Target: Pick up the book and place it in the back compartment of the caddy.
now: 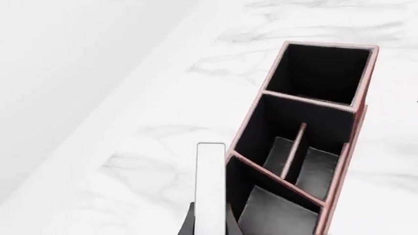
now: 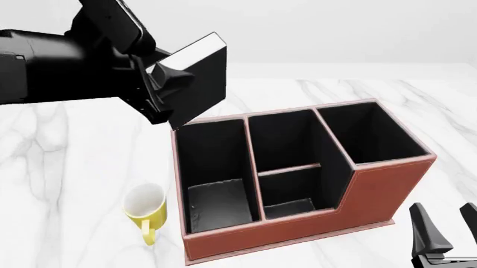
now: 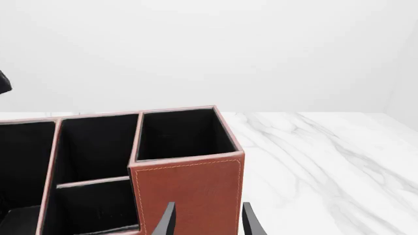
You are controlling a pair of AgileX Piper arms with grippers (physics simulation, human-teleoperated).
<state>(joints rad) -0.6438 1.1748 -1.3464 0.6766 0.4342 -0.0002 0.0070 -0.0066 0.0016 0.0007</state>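
**Left gripper holds the book aloft over the caddy's far left corner**

The left gripper [image 2: 165, 85] is clamped on the small thin black-covered book with white page edges [image 2: 200, 78], its jaws pressed against the two covers. The book is held clear of the table, tilted, white edge uppermost, above and just behind the far left corner of the large reddish-brown leather-look rectangular caddy [image 2: 372, 190]. In the left wrist view the book's white edge [image 1: 210, 188] runs straight out from the camera, just beside the caddy's outer wall [image 1: 339, 171]; whether it touches the rim cannot be told from that angle.

The small squarish black-lined back compartment [image 2: 289, 187] lies in the caddy's middle section, between the far wall and the crosswise divider, and holds nothing. The book is well apart from it, up and to the left.

The right gripper [image 2: 446, 226] sits low at the near right, just beside the caddy's tall end wall, its jaws apart and holding nothing; the right wrist view shows both fingertips [image 3: 167, 219] spread before the stitched brown wall [image 3: 186, 193].

A yellow ceramic mug [image 2: 145, 207] stands upright on the white marble-patterned table [image 2: 60, 184], near the caddy's left side.
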